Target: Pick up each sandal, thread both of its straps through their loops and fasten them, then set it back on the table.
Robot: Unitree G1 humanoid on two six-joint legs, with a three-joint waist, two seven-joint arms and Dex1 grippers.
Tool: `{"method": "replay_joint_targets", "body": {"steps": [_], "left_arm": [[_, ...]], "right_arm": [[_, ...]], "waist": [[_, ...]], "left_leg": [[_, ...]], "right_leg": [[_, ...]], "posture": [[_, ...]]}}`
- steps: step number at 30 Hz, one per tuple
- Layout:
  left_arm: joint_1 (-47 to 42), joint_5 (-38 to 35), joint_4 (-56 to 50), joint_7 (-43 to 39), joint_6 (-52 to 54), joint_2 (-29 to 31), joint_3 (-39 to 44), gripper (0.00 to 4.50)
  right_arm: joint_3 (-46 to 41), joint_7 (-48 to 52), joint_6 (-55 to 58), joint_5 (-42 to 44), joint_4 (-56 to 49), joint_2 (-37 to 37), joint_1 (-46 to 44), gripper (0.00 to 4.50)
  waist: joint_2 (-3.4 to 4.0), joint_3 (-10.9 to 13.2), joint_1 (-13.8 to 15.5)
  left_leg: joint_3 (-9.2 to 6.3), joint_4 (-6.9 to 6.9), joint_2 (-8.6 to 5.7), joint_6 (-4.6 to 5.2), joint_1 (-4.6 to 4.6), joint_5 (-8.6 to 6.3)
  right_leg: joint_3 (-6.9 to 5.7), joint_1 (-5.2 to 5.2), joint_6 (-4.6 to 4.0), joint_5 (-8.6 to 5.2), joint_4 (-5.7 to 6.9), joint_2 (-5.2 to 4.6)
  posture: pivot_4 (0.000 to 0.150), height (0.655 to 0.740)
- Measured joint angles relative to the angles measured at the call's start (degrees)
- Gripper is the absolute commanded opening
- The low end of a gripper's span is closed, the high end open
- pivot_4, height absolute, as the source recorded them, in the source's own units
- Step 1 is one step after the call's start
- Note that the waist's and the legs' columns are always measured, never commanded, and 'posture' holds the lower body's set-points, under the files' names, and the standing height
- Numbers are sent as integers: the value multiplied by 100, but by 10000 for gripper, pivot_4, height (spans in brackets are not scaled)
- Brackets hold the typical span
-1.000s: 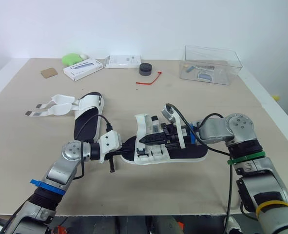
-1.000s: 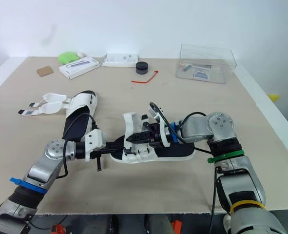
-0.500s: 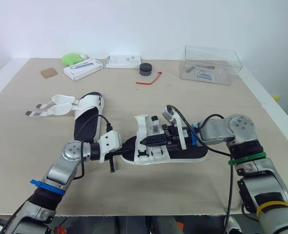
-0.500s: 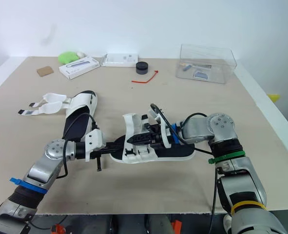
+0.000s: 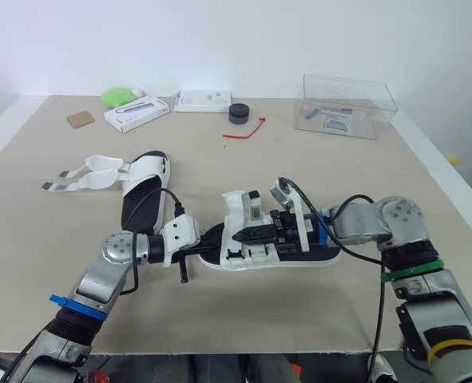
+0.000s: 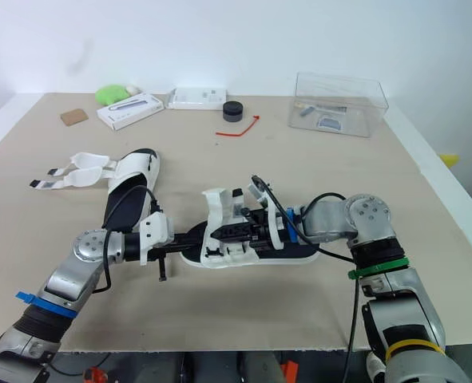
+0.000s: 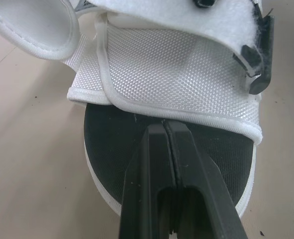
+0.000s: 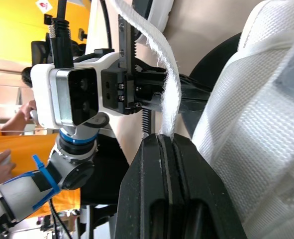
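sandal (image 5: 259,254), black footbed and white woven straps, lies near the middle of the worktop (image 5: 339,175). right pincer (image 8: 166,138), on an arm bent in low from the right, is clamped on a frayed white strap (image 8: 170,94) above the footbed. left pincer (image 7: 167,125), forearm stretched flat along the worktop, has its fingers pressed together, tips resting on the footbed's end. second sandal (image 5: 142,185) lies well apart, left, straps spread open.
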Motion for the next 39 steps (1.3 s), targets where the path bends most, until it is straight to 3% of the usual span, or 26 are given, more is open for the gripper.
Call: {"method": "replay_joint_targets", "body": {"steps": [10,26,27,31,33,39], "left_arm": [[0,0,-4,10,-1,0,-16,0],[0,0,-6,23,-12,-3,-28,0],[0,0,-6,23,-12,-3,-28,0],[-6,0,0,24,-20,-4,-30,0],[-19,0,41,23,-29,-4,-26,0],[-39,11,98,20,-74,1,-20,0]], "right_arm": [[46,137,-79,-690,-560,-92,30,487],[94,1912,154,-2838,-2238,-120,16,487],[93,2003,152,-2940,-2290,-120,24,5536],[89,2388,128,-3311,-2505,-112,41,15878],[16,2593,152,-3474,-2439,-22,-93,23888],[-404,2500,150,-3784,-1737,419,-907,23888]], "waist": [[6,-5,1],[11,-8,1],[11,-8,1],[11,-8,1],[12,-8,1],[14,-7,0]], "left_leg": [[0,0,0,0,-2,0],[-9,0,0,4,4,-3],[-9,0,0,4,5,-3],[-11,0,0,4,7,-3],[-9,1,0,4,9,-3],[-5,7,1,2,13,0]], "right_leg": [[0,0,6,-4,-1,-1],[-8,-3,-3,-3,-2,-2],[-9,-3,-4,-3,-2,-2],[-10,-2,-4,-3,-2,-1],[-10,-3,-4,-3,-1,0],[-9,-4,-2,0,4,5]], "posture": [[1500,7400],[1500,7400],[1500,7400],[1500,7400],[1500,7400],[1500,7400]]}}
